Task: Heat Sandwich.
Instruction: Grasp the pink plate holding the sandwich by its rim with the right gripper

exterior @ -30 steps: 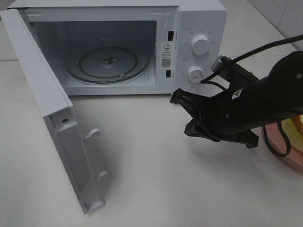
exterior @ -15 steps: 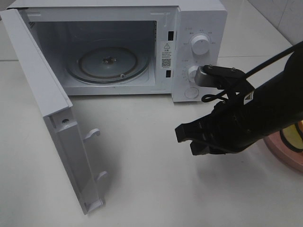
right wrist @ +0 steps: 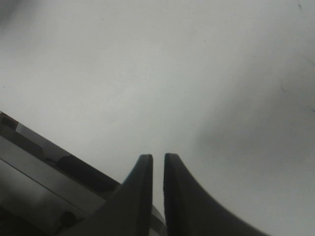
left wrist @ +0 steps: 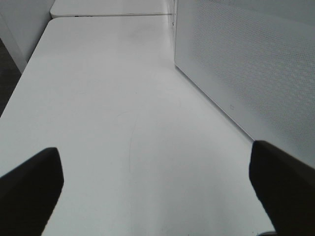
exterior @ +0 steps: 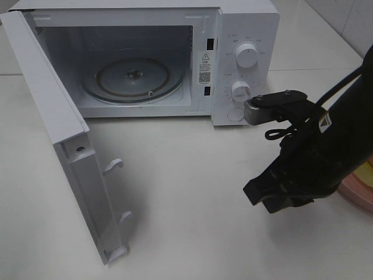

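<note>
The microwave [exterior: 245, 58] is standing at the back of the white table [exterior: 186, 233]. Its door [exterior: 58, 134] is swung fully open to the left, and the glass turntable [exterior: 133, 79] inside is bare.

The right gripper [exterior: 262, 195] is held low over the table, in front of the microwave's control panel and to its right, with the tips turned to the left. In the right wrist view its fingers [right wrist: 142, 187] are parted by only a narrow slit, and nothing is gripped between them.

A pink plate [exterior: 360, 189] is seen at the right edge of the table, mostly covered by the right arm. The sandwich cannot be made out there, because the arm is hiding that place. The plate lies behind the gripper, on the side away from its tips.

The left gripper [left wrist: 157, 191] is spread wide over bare table, and nothing is held.
</note>
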